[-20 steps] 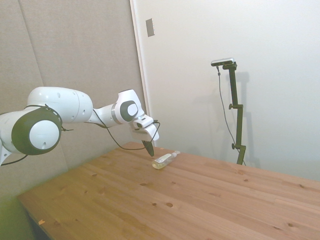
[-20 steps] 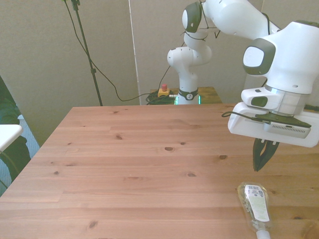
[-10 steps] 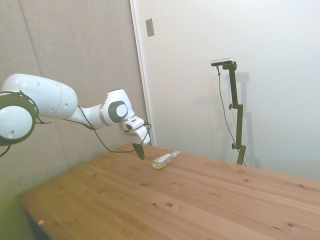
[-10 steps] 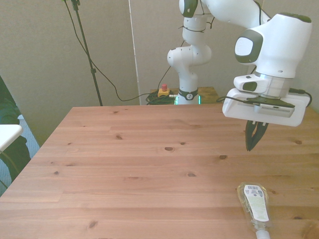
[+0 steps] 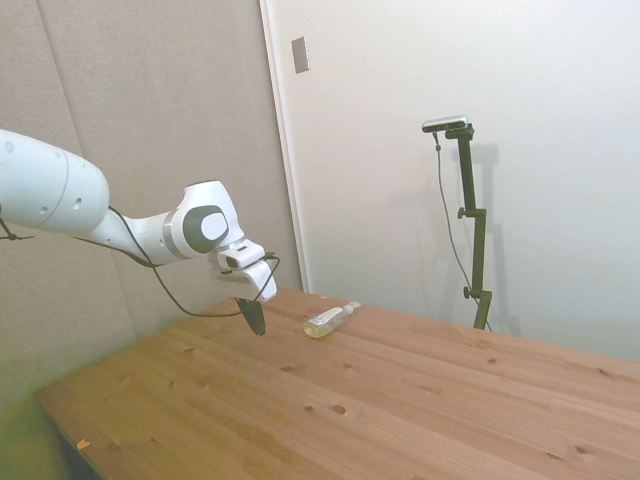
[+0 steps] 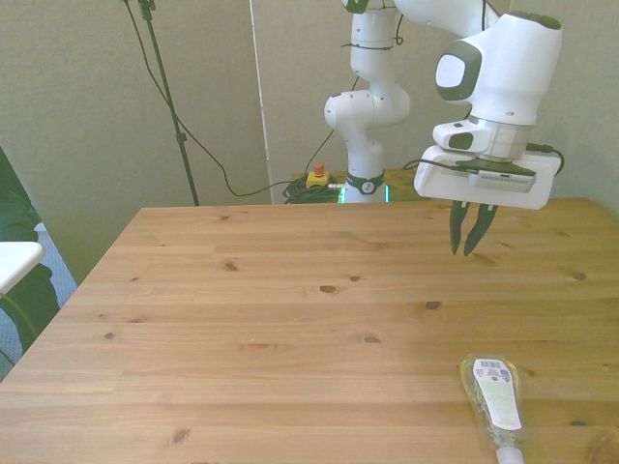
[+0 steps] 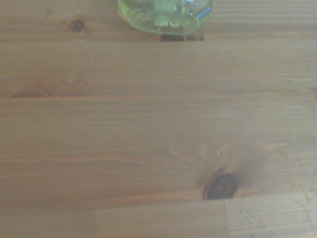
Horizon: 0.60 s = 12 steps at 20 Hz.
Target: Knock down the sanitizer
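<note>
The sanitizer [image 6: 493, 394] lies flat on its side on the wooden table [image 6: 242, 319], near the front edge at the front view's right, label up and pump top pointing to the table edge. In the side view the sanitizer [image 5: 328, 320] rests near the table's far side. The wrist view catches only the bottle's yellowish bottom end [image 7: 165, 15]. My gripper [image 6: 462, 251] hangs above the table, well behind the bottle and apart from it, fingers pointing down, slightly open and holding nothing. In the side view the gripper [image 5: 255, 326] sits to the left of the bottle.
A dark knot [image 7: 222, 185] marks the wood under the wrist camera. A white object [image 6: 14, 263] pokes in at the front view's left edge. Cables and a red button [image 6: 317, 177] lie by the robot base.
The gripper has drawn back from the fallen bottle toward the robot base and risen a little. The bottle has stayed lying where it was.
</note>
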Tool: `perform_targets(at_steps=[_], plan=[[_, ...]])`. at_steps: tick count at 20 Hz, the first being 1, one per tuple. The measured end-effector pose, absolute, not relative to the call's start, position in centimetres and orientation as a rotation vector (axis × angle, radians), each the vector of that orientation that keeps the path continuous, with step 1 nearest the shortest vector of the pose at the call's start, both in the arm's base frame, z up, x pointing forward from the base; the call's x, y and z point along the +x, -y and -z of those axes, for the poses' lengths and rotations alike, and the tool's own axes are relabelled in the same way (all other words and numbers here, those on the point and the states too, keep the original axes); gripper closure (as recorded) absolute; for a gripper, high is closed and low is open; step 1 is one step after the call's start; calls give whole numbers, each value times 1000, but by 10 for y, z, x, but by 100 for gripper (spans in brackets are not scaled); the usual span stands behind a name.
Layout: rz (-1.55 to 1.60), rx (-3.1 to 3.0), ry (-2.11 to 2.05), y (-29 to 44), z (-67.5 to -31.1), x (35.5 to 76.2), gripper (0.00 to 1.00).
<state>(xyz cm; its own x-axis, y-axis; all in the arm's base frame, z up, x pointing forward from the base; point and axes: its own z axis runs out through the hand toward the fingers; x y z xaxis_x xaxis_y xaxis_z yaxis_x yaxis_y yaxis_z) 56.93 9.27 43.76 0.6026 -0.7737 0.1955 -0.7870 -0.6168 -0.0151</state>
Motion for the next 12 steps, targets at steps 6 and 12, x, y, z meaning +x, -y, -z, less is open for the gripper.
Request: perform_targets(at_steps=[6,12], plan=[[-243,2761,1306,-85,-437,529,0],[-216,2773,1280,-79,-432,493,0]])
